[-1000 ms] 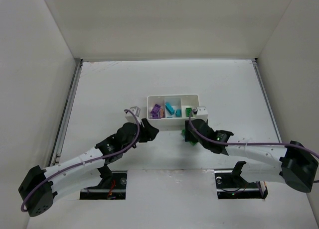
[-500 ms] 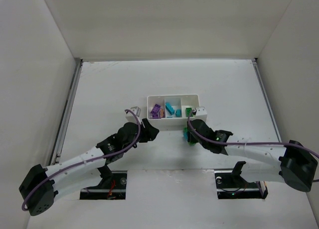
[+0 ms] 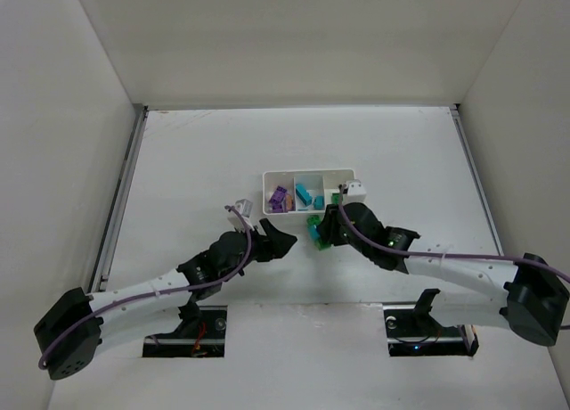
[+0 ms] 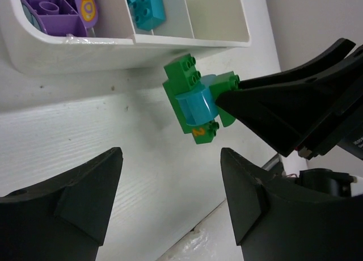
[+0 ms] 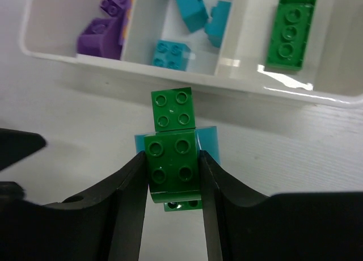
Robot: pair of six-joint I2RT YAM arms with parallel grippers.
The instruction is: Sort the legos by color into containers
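We see a white rectangular plastic tray (image 5: pixel 170 74) lying flat on the worktop (image 5: pixel 68 113), split into three side-by-side compartments. The left one holds purple bricks (image 5: pixel 102 31), the middle one cyan bricks (image 5: pixel 190 8), and the right one a long green brick (image 5: pixel 290 31) lying flat, studs down. Just in front of the tray's near wall we find a small stack of green and cyan plastic bricks (image 5: pixel 170 110), pinched between the jaws of the right gripper (image 5: pixel 173 159).

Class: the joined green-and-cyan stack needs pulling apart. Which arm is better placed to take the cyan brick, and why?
Left. The right pincer is shut on the stack by its green end, so the open, empty left pincer, facing the exposed cyan brick, can likely grip it.
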